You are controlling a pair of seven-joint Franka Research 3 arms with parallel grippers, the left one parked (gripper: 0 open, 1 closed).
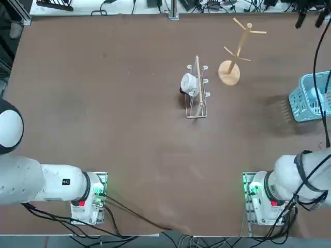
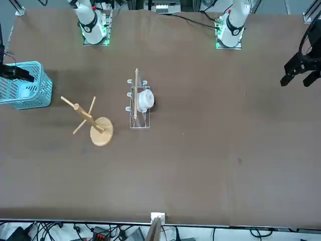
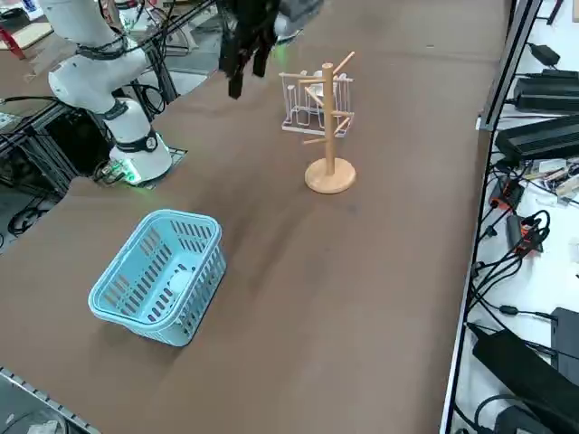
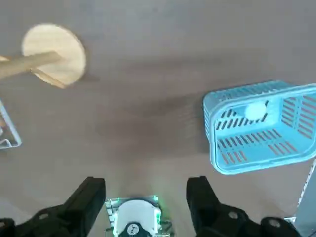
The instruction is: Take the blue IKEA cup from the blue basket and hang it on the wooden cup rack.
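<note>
The blue basket (image 4: 256,131) stands at the table's right side (image 1: 310,98) (image 3: 163,276) (image 2: 25,90). A pale rounded shape on its floor looks like the blue IKEA cup (image 4: 255,110) (image 3: 181,285); its handle does not show. The wooden cup rack (image 1: 235,51) (image 3: 327,127) (image 2: 93,123) stands upright toward the far side, its pegs bare. My right gripper (image 4: 145,195) hangs high above the table, open and holding nothing. It appears dark in the right side view (image 3: 244,63) and over the basket's edge in the front view (image 2: 20,74).
A low wire rack with a wooden bar (image 1: 196,93) (image 2: 136,103) holds a white cup (image 1: 189,82) (image 2: 145,99) just left of the wooden rack. The right arm's base (image 1: 261,199) sits at the near edge. Cables and equipment lie beyond the table's right edge (image 3: 534,136).
</note>
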